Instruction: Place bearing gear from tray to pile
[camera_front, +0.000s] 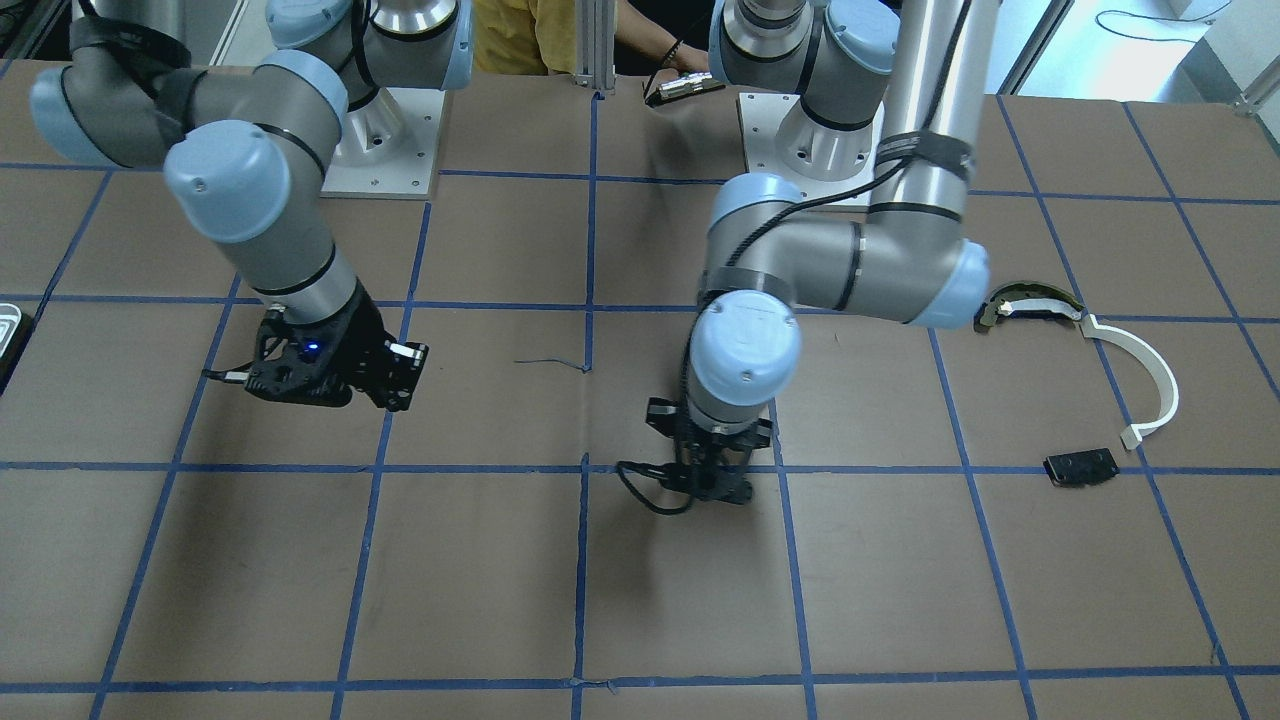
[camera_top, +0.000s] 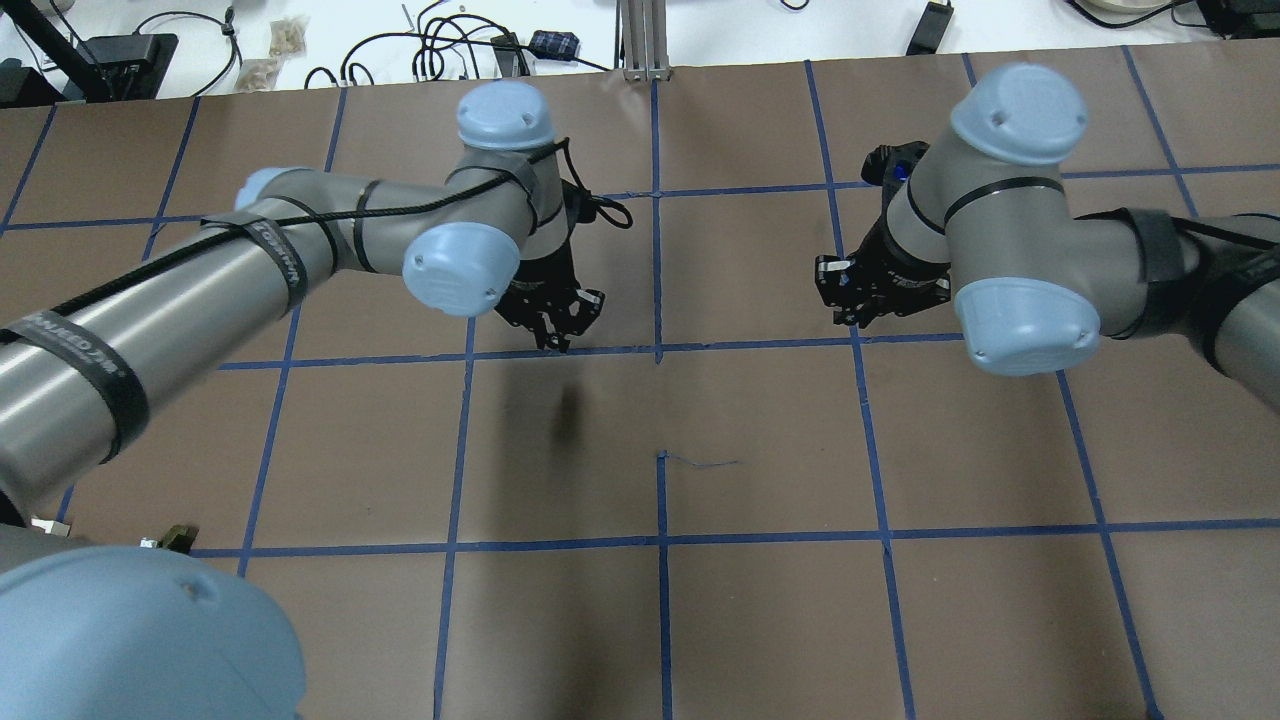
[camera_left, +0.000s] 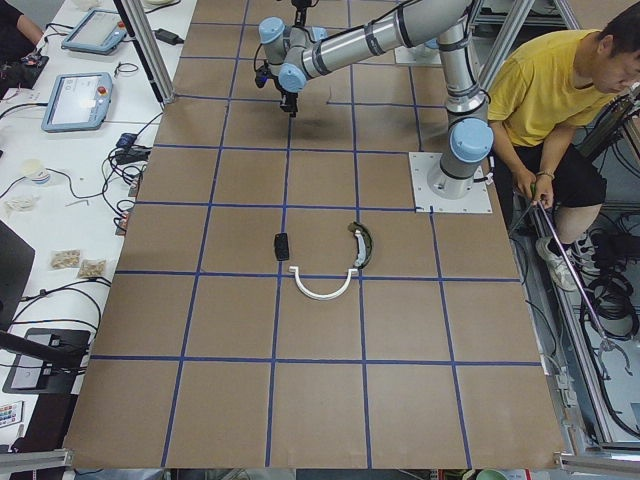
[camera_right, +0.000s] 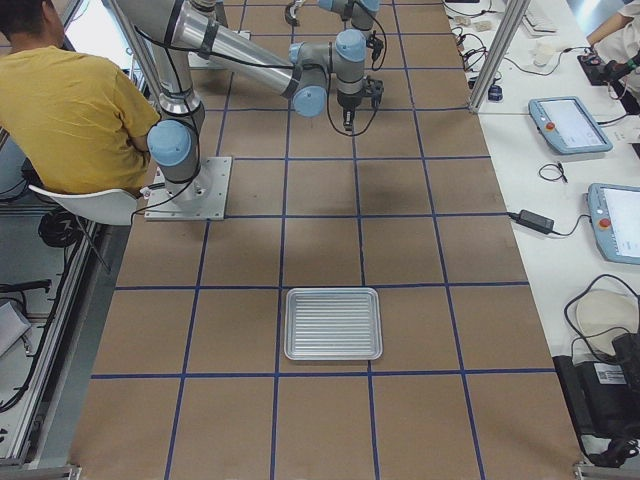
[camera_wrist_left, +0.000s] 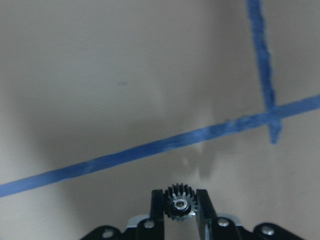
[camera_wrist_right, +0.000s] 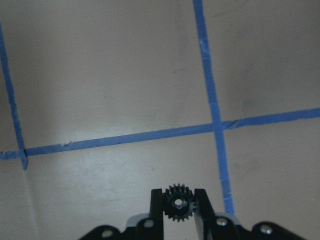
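Note:
My left gripper (camera_wrist_left: 179, 191) is shut on a small black bearing gear (camera_wrist_left: 179, 205) with a silver hub. It hangs over the table's middle (camera_front: 705, 487), (camera_top: 556, 322). My right gripper (camera_wrist_right: 178, 191) is shut on a second such gear (camera_wrist_right: 178, 204) and hovers over bare table (camera_front: 345, 378), (camera_top: 868, 300). The pile lies to the left gripper's outer side: a white arc strip (camera_front: 1152, 385), a dark olive-tipped piece (camera_front: 1030, 302) and a black plate (camera_front: 1081, 467). The whitish ridged tray (camera_right: 333, 323) lies far toward the robot's right and holds nothing.
Brown paper with a blue tape grid covers the table (camera_front: 480, 580). A person in a yellow shirt (camera_left: 560, 90) sits behind the robot bases. Tablets (camera_right: 570, 124) and cables lie on the side bench beyond the table edge.

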